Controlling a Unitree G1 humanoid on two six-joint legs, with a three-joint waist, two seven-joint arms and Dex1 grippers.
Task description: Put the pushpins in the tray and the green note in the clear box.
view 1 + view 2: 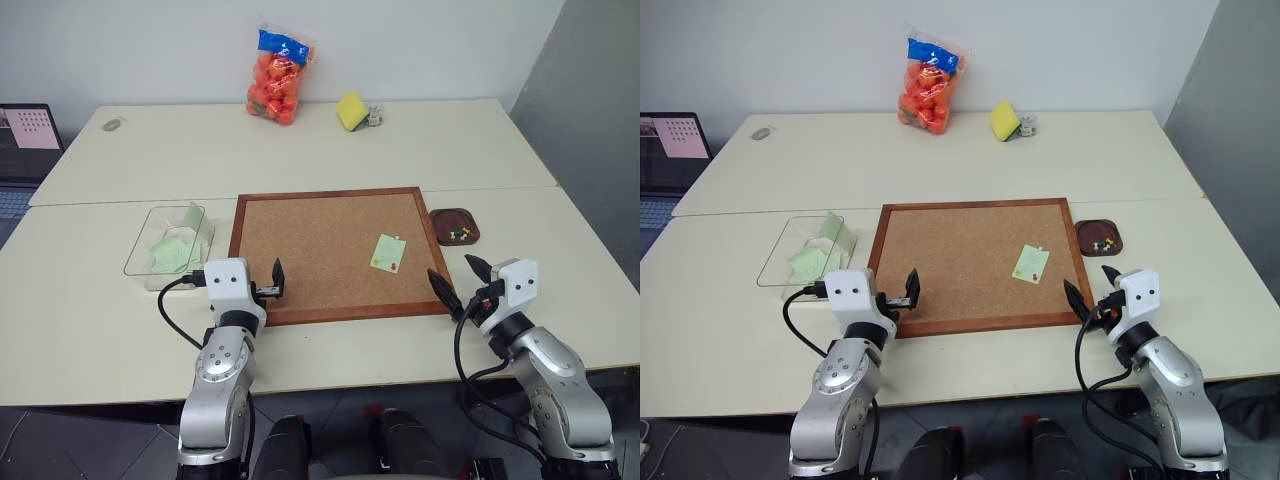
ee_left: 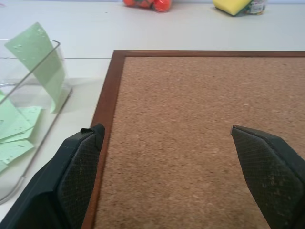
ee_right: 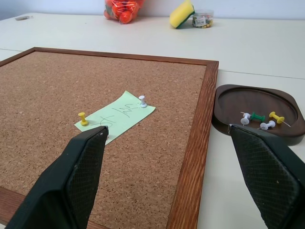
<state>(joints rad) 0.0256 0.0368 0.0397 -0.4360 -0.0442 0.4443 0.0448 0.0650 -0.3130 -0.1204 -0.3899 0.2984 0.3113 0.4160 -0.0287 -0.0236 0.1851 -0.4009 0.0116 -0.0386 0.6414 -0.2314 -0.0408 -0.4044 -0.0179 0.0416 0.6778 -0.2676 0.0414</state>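
The green note (image 3: 116, 115) lies flat on the corkboard (image 1: 320, 250), toward the board's right side, fixed by a white pin (image 3: 143, 100) at its far corner and a yellow pin (image 3: 83, 118) at its near left corner; the head views suggest a red pin on it too, though it is too small to be sure of. The note's long axis runs diagonally across the board. It sits ahead and slightly left of the right gripper (image 1: 461, 283), whose two fingers are spread wide with nothing between them, and which is judged the nearer hand for pulling the pins. The brown tray (image 3: 290, 125) rests on the table just beside the board's right frame, already holding several pins, near that same hand. The left gripper (image 1: 277, 279), likewise spread wide and empty, hovers over the board's near left edge, close to the clear box (image 1: 142, 245), which stands just left of the board and contains other green slips. The cream table (image 1: 560, 270) is matt and flat. At its far edge sit a bag of orange fruit (image 1: 277, 84) and a yellow sponge (image 1: 351, 110), well apart from the work.
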